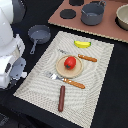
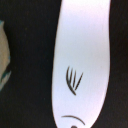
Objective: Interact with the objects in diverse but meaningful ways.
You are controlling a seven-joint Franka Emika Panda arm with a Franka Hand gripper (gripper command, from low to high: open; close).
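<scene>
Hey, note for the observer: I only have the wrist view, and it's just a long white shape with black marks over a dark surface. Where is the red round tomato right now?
Observer: The red round tomato sits on a round tan plate in the middle of a striped beige placemat.
Operator: Is the small grey long-handled frying pan empty?
Observer: Yes. The small grey long-handled frying pan holds nothing. It lies off the placemat on the black table, toward the exterior view's left.
Operator: And the brown sausage stick?
Observer: The brown sausage stick lies alone on the placemat, apart from the plate and nearer the exterior camera.
</scene>
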